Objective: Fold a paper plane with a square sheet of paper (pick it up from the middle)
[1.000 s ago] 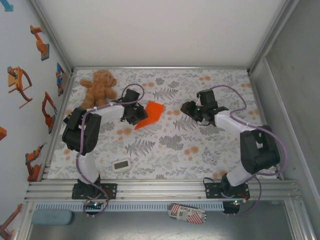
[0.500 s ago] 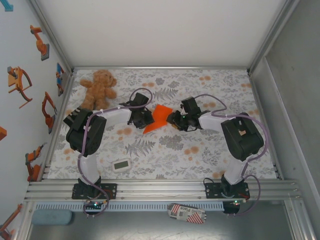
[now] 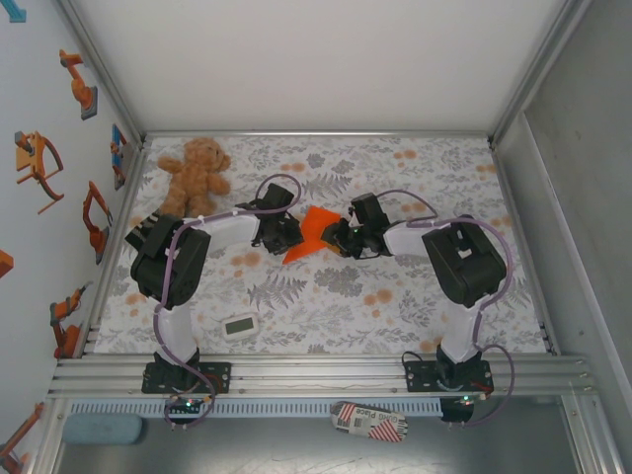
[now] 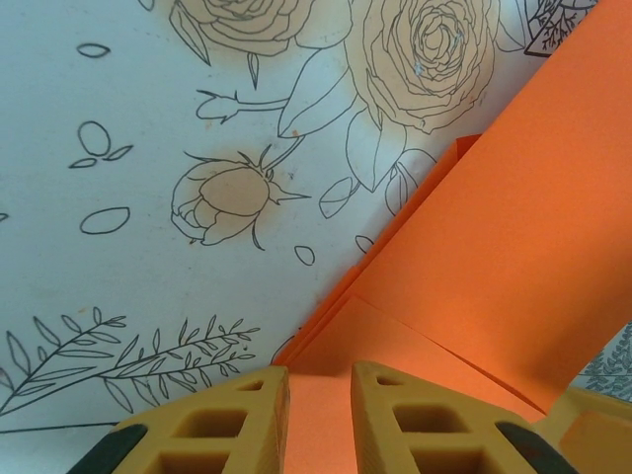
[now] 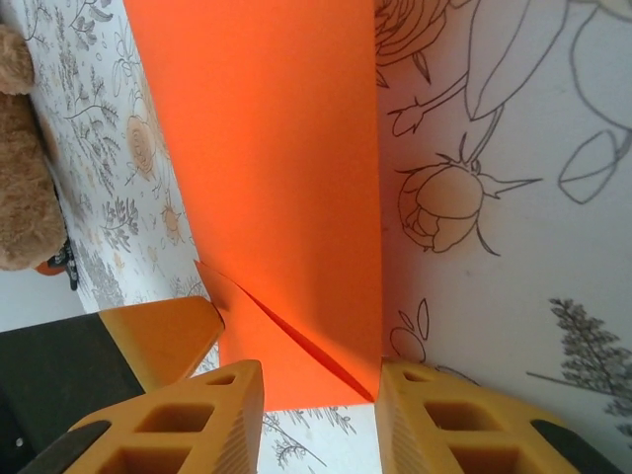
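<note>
The orange sheet of paper [image 3: 314, 225], folded into layers with a pointed lower-left end, sits mid-table between my two grippers. My left gripper [image 3: 289, 235] is at its left side. In the left wrist view its jaws [image 4: 318, 373] stand a narrow gap apart, with the paper [image 4: 513, 227] running under and between them. My right gripper [image 3: 343, 237] is at the sheet's right end. In the right wrist view its jaws [image 5: 318, 367] are wider apart, and the paper's [image 5: 267, 168] creased end spans the gap between them. The right finger touches one corner of that end.
A brown teddy bear [image 3: 196, 173] sits at the back left of the flowered tablecloth [image 3: 415, 286]. A small white timer [image 3: 240, 325] lies near the front left. One finger of the left gripper [image 5: 163, 336] shows beside the paper in the right wrist view.
The right arm swung left from the right half of the table to the paper. The left gripper and paper shifted slightly right. Both pairs of jaws have narrowed.
</note>
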{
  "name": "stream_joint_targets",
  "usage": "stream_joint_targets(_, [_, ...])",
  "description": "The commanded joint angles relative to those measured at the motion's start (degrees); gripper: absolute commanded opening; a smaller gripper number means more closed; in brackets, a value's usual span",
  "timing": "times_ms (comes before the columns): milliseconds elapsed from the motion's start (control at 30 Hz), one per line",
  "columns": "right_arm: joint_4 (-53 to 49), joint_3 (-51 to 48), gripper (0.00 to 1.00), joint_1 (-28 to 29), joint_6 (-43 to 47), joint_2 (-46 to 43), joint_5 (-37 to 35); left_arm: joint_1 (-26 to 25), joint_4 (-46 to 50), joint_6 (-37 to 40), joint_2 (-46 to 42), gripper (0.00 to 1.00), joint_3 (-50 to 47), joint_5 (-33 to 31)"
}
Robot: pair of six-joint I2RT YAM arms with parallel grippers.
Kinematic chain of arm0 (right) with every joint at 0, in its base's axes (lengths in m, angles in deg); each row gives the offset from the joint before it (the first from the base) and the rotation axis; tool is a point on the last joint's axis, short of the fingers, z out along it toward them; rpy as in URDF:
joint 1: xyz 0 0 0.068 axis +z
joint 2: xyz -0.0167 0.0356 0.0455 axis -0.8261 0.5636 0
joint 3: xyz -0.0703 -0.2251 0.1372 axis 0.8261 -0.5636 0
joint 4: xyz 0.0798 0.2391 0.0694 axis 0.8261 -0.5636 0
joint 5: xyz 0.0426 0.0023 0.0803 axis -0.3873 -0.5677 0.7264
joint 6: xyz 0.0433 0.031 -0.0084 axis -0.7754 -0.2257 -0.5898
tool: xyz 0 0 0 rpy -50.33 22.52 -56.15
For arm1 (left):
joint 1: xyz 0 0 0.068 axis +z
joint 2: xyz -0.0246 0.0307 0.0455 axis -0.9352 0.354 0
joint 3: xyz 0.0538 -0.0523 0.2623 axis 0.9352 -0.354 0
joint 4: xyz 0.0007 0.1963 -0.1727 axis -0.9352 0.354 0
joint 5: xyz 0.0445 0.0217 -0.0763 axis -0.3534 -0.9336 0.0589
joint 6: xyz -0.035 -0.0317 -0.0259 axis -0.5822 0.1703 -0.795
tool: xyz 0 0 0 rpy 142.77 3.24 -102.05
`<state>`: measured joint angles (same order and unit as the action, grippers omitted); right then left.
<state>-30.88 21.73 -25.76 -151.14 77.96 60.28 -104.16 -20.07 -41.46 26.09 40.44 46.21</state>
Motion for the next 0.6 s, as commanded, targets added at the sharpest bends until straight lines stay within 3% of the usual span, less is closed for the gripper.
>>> stream_joint_targets(0, [4.0, -0.1, 0.32, 0.3, -2.4, 0.9, 1.8, 0.2, 2.5, -0.4, 1.4, 0.23, -0.9, -1.1])
stream_joint_targets(233, [6.9, -1.2, 0.31, 0.3, -3.4, 0.2, 1.8, 0.2, 2.7, -0.4, 1.2, 0.23, -0.9, -1.1])
stream_joint_targets(567, [12.8, -1.9, 0.19, 0.3, -6.7, 2.2, 2.3, 0.4, 2.8, 0.0, -0.1, 0.23, -0.8, -1.1])
